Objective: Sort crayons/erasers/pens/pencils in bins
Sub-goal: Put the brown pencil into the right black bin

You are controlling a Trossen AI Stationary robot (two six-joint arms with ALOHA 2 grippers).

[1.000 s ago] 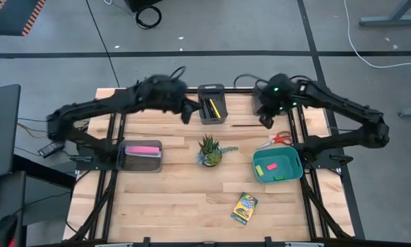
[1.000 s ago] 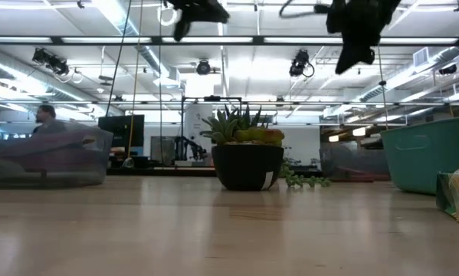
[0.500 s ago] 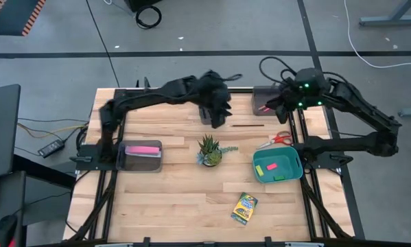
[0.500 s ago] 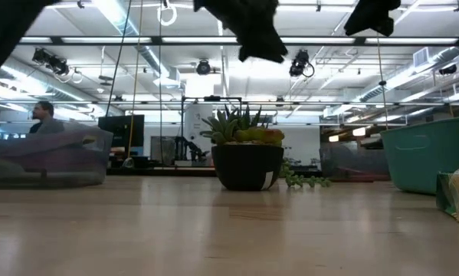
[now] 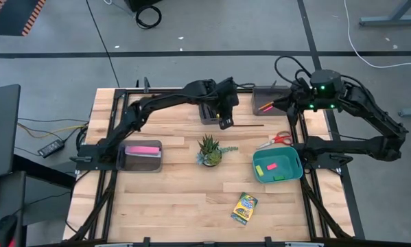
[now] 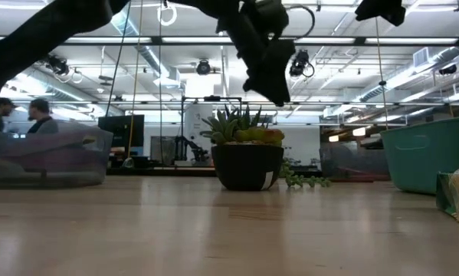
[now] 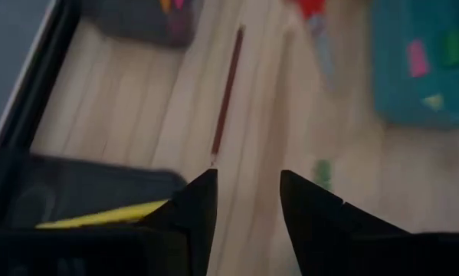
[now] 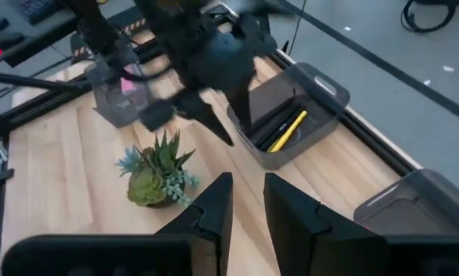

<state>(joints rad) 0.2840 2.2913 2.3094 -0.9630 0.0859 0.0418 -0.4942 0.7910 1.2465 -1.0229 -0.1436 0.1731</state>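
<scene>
text: none legible | small flat yellow-and-green printed cardboard crayon box [image 5: 244, 208]: print too small to read | signs: none legible

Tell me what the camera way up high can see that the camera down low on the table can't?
Only the high view shows the crayon box whole, the scissors, the thin dark stick lying loose on the table, the erasers inside the teal bin, and the right gripper over the far right grey bin. Only the low view shows the room behind, with people and ceiling lights. Both show the potted plant, the teal bin, the grey bin holding a pink bar, and the left gripper.
</scene>
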